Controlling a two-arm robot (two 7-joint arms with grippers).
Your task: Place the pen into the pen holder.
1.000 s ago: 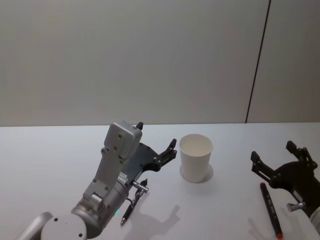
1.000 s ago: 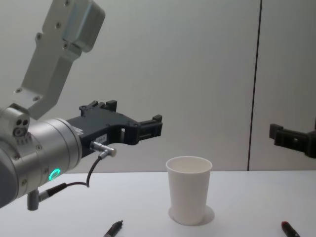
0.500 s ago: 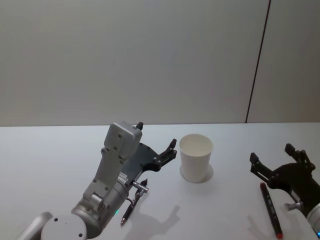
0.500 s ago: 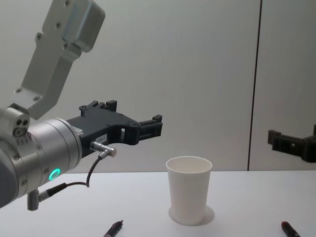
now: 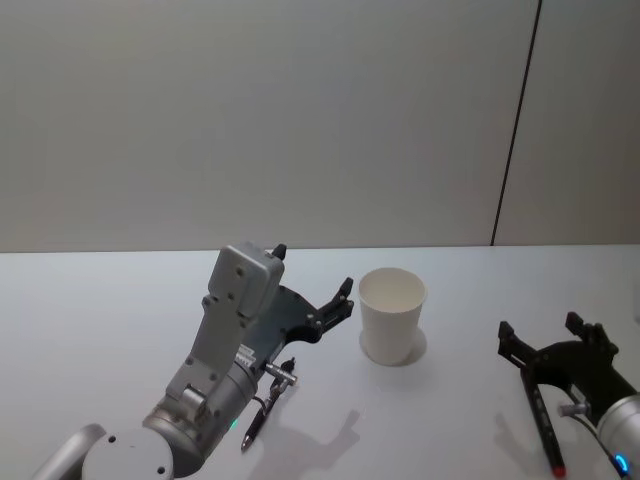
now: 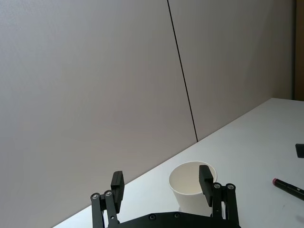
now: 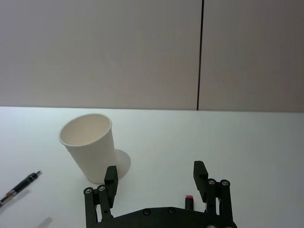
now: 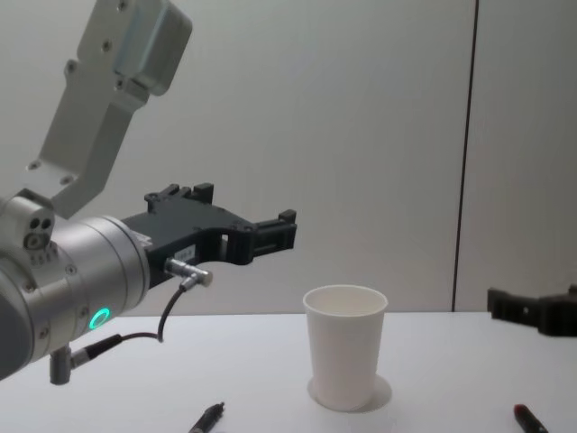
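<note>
The pen holder (image 5: 392, 316), a plain white paper cup, stands upright mid-table, also shown from the side (image 8: 344, 350). A dark pen (image 5: 542, 425) with red ends lies on the table at the right; its red end (image 7: 188, 198) peeks out between the fingers in the right wrist view. My right gripper (image 5: 540, 328) hovers open, low over that pen's far end, touching nothing. A second, black pen (image 5: 256, 418) lies at the left under my left arm. My left gripper (image 5: 314, 270) hangs open and empty, raised left of the cup.
The white tabletop (image 5: 100, 320) runs back to a grey wall with a dark vertical seam (image 5: 515, 130). The left arm's large silver body (image 8: 72, 271) stands over the near left of the table.
My right gripper has dropped lower and come nearer, closing in on the red-ended pen. The left arm, the cup and both pens have stayed put.
</note>
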